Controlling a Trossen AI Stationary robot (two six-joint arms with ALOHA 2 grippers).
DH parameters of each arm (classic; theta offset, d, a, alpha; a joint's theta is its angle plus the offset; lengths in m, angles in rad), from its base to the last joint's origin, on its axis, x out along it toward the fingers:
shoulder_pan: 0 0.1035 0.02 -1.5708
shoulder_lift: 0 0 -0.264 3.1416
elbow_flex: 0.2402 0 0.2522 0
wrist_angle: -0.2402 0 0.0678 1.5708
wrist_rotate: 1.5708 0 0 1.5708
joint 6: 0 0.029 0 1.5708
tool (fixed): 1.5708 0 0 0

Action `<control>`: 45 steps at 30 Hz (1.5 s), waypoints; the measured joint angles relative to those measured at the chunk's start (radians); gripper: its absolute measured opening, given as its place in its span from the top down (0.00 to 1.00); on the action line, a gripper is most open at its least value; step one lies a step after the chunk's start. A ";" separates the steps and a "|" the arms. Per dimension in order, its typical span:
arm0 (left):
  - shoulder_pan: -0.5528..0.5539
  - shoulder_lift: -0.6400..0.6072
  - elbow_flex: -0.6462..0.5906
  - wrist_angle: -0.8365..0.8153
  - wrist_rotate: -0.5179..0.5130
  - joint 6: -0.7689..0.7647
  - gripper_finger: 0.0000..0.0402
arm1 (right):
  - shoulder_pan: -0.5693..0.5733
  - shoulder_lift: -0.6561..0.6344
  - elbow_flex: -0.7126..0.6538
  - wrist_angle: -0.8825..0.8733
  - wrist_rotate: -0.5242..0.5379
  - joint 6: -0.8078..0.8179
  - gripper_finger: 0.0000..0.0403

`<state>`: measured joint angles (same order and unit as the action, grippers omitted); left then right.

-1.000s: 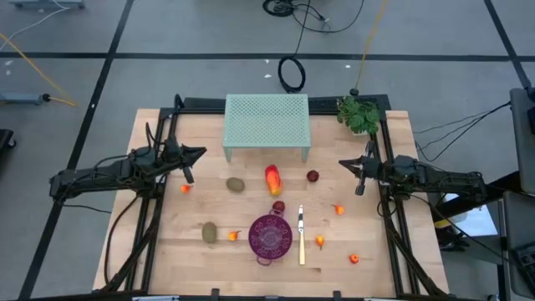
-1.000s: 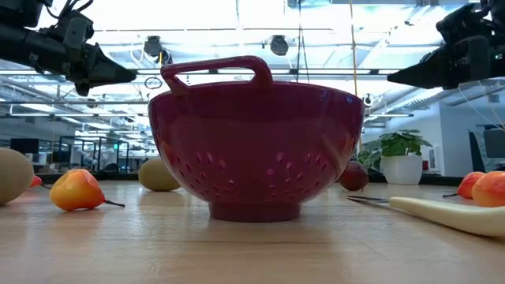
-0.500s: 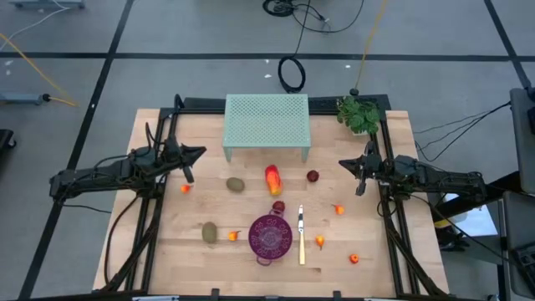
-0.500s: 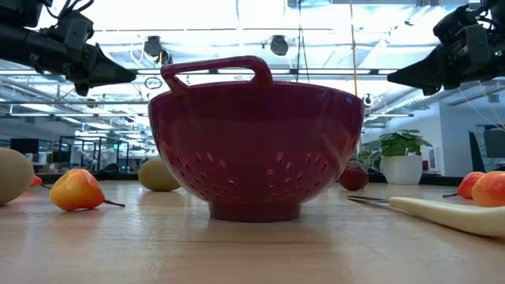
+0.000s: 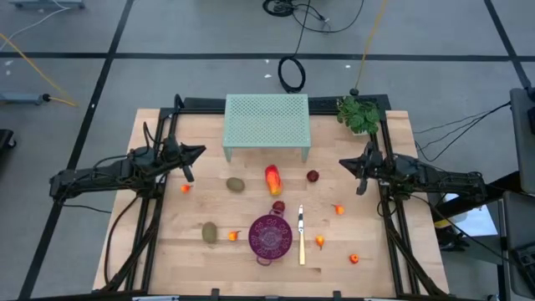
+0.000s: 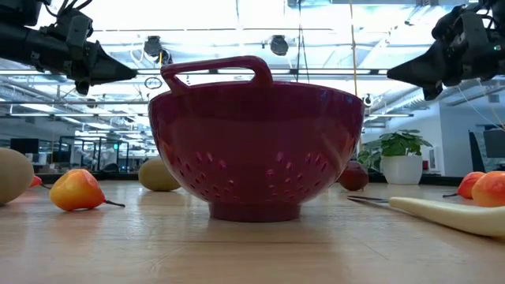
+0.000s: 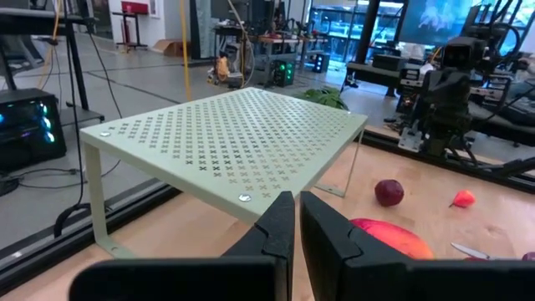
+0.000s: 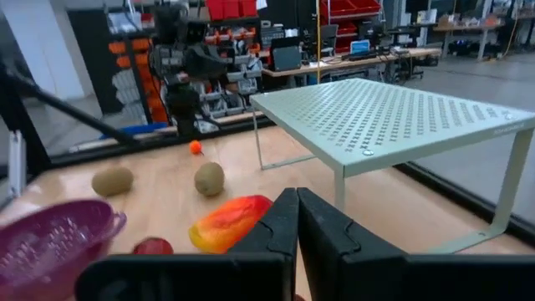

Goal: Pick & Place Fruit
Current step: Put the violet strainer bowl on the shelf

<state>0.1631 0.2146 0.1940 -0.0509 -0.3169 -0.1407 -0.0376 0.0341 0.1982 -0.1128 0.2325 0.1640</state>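
Toy fruits lie loose on the wooden table (image 5: 167, 251): two brown-green ovals (image 5: 236, 184) (image 5: 209, 232), a red-orange oblong (image 5: 273, 178), two dark red balls (image 5: 313, 176) (image 5: 278, 207) and several tiny orange pieces, three of them (image 5: 338, 209) right of the knife. My left gripper (image 5: 201, 151) hovers level and shut at the left edge, pointing toward the table's middle. At the right edge my right gripper (image 5: 343, 164) hovers the same way, shut and pointing inward. Both hang well above the fruit, with nothing between their fingers (image 7: 280, 219) (image 8: 282, 219).
A purple colander (image 5: 270, 236) stands near the front middle, with a yellow-handled knife (image 5: 301, 238) just right of it. A pale green perforated shelf (image 5: 267, 124) stands on legs at the back middle, and a potted plant (image 5: 359, 114) sits at the back right corner.
My right gripper has rolled about the line it points along while staying in place and shut. The fruit has not moved.
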 joint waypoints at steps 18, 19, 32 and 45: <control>0.000 0.000 0.000 -0.006 0.000 0.006 0.95 | 0.000 0.071 0.000 0.042 -0.128 0.084 0.99; 0.000 0.000 0.000 -0.006 0.000 0.006 0.95 | 0.000 0.084 0.000 0.042 -0.134 0.084 0.99; 0.000 0.000 0.000 0.003 0.095 -0.065 0.95 | 0.000 0.175 0.000 0.042 -0.184 0.075 0.99; -0.092 0.157 0.082 0.113 0.084 -0.033 0.96 | 0.000 0.180 0.000 0.042 -0.182 0.053 0.99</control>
<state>0.0708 0.3711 0.2763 0.0618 -0.2324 -0.1733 -0.0376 0.2138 0.1982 -0.0711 0.0502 0.2165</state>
